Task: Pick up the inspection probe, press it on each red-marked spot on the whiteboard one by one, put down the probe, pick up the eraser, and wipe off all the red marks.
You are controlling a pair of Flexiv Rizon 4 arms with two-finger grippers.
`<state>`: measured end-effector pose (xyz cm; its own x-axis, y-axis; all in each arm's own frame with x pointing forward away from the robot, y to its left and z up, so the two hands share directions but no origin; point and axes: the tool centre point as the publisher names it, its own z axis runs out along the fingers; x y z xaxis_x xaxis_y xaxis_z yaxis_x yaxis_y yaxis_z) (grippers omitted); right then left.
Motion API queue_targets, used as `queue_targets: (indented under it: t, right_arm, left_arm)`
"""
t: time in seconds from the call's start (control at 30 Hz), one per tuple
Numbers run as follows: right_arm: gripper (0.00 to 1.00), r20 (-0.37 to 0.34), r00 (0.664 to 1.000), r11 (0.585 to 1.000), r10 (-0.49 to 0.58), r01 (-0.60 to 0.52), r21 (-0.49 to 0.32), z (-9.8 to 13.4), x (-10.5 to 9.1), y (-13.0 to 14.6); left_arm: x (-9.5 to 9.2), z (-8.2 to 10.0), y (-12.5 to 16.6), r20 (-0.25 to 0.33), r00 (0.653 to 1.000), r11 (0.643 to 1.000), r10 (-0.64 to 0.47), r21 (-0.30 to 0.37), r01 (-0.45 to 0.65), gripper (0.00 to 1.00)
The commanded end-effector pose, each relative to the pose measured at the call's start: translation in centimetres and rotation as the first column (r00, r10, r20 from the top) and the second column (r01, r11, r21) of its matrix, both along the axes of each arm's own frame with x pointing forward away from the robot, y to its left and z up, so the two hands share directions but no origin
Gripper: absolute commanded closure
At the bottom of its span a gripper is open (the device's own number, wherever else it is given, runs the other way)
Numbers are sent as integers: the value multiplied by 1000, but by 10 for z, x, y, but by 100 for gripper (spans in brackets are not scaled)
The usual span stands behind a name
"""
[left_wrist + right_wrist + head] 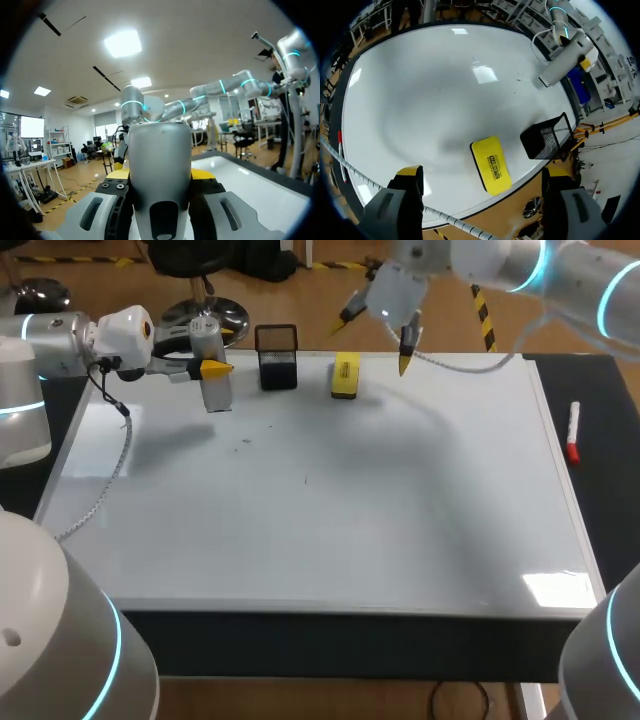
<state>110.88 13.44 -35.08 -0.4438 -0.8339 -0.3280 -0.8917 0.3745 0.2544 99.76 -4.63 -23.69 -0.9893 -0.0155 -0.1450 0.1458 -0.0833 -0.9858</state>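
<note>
One grey cylindrical probe (217,392) seems clamped in the left gripper (213,368); right gripper (375,338) gapes over the flat eraser (345,375) at the board (350,500) edge.

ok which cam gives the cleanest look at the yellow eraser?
Right wrist view: the eraser lies whole and unblocked on the whiteboard, ahead of the open right gripper. Head view shows it small, near the far edge. Left wrist view misses it; the probe fills only its lower middle.
</note>
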Motion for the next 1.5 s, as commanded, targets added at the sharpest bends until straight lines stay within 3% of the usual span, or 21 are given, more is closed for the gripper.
queue_targets:
  t: [0.03, 0.17, 0.27, 0.43, 0.53, 0.57, 1.0, 1.3, 1.37, 1.5]
  right_arm:
    - [0, 75, 993, 994, -93, 88, 70, 38, -19, -17]
    - [0, 71, 977, 970, -200, 187, 157, 63, -19, -18]
    - [0, 64, 967, 957, -246, 233, 173, 79, -19, -19]
    - [0, 53, 941, 934, -333, 321, 159, 95, -16, -25]
    - [0, 24, 905, 898, -425, 417, 140, 102, -14, -31]
    - [0, 4, 879, 874, -477, 474, 108, 103, -12, -33]
    - [0, -67, 810, 802, -582, 586, 118, 117, -21, -56]
    - [0, -163, 772, 741, -614, 635, 218, 119, -25, -75]
    - [0, -128, 753, 721, -645, 656, 223, 119, -27, -79]
    - [0, -128, 753, 721, -645, 656, 223, 119, -27, -79]
  left_arm:
    - [-1, 1, 0, 1, 1000, 1000, 3, 1, -3, 100]
    - [-1, 1, 0, 1, 1000, 1000, 3, 1, -3, 100]
    - [-1, 1, 0, 1, 1000, 1000, 3, 1, -3, 100]
    - [-1, 1, 0, 1, 1000, 1000, 3, 1, -3, 100]
    - [-1, 1, 0, 1, 1000, 1000, 3, 1, -3, 100]
    - [-1, 1, 0, 1, 1000, 1000, 3, 1, -3, 100]
    - [-1, 1, 0, 1, 1000, 1000, 3, 1, -3, 100]
    - [-1, 1, 0, 1, 1000, 1000, 3, 1, -3, 100]
    - [-1, 1, 0, 1, 1000, 1000, 3, 1, -3, 100]
    - [-1, 1, 0, 1, 1000, 1000, 3, 1, -3, 100]
